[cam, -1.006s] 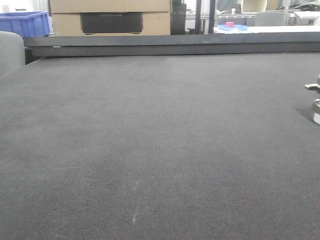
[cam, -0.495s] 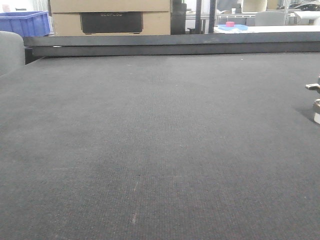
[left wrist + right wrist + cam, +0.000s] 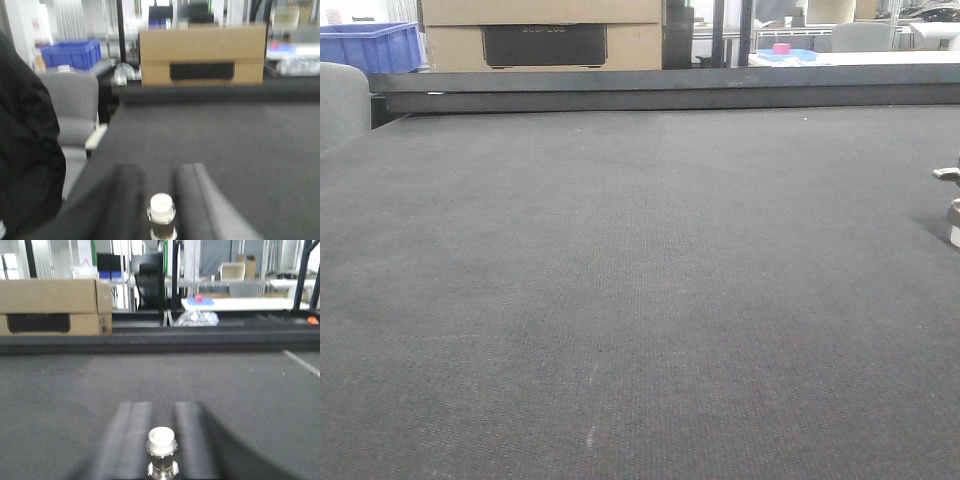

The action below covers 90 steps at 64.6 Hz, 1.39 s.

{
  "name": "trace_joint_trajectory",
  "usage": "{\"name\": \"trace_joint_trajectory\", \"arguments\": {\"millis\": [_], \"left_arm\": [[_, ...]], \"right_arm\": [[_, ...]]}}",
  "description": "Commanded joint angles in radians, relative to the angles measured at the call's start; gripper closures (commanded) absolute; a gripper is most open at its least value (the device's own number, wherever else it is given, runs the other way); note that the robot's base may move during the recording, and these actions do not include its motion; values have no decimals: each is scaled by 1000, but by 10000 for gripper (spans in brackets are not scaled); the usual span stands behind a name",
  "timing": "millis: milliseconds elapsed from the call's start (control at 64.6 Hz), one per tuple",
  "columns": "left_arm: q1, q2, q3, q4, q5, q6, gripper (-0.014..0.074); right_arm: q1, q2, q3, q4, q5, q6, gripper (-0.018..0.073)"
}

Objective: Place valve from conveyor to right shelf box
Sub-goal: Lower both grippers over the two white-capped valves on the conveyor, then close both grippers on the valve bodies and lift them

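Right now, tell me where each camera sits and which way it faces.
Front view: low over the conveyor, facing across it to the cardboard box; no robot parts show.
Left wrist: behind the left gripper, facing that box.
Right wrist: behind the right gripper, facing across the conveyor.
All three share the cardboard box.

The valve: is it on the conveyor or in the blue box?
On the conveyor: the valve sits on its surface at the front view's right edge, partly cropped.
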Motion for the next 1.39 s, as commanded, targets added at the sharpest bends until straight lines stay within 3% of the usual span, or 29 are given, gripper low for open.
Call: {"name": "trace_joint_trajectory", "arguments": {"millis": [0, 77, 139, 263, 418, 542, 836, 1053, 1378], "left_arm": [[-8, 80, -56, 1, 44, -3, 234], [-19, 146, -94, -9, 45, -3, 91], [-36, 196, -133, -23, 45, -5, 43], [-66, 308, -250, -27, 134, -12, 42], [-112, 449, -423, -29, 284, -12, 50], [-109, 556, -546, -31, 413, -91, 50], [-68, 830, -773, -29, 702, -79, 50], [-1, 1022, -792, -29, 757, -27, 50], [-1, 1216, -792, -30, 751, -1, 50]], "right_arm": [[-2, 82, -20, -6, -21, 0, 169], [-2, 152, -25, -22, -64, -3, -16], [-2, 215, -37, -29, -116, -8, -5], [-2, 346, -119, -29, -105, -8, 31], [-2, 563, -323, -31, 122, -8, 43], [0, 731, -529, -31, 328, -25, 43], [0, 1062, -840, -31, 643, -127, 43], [0, 1237, -849, -31, 630, -163, 43], [0, 1477, -849, -48, 557, -163, 43]]}}
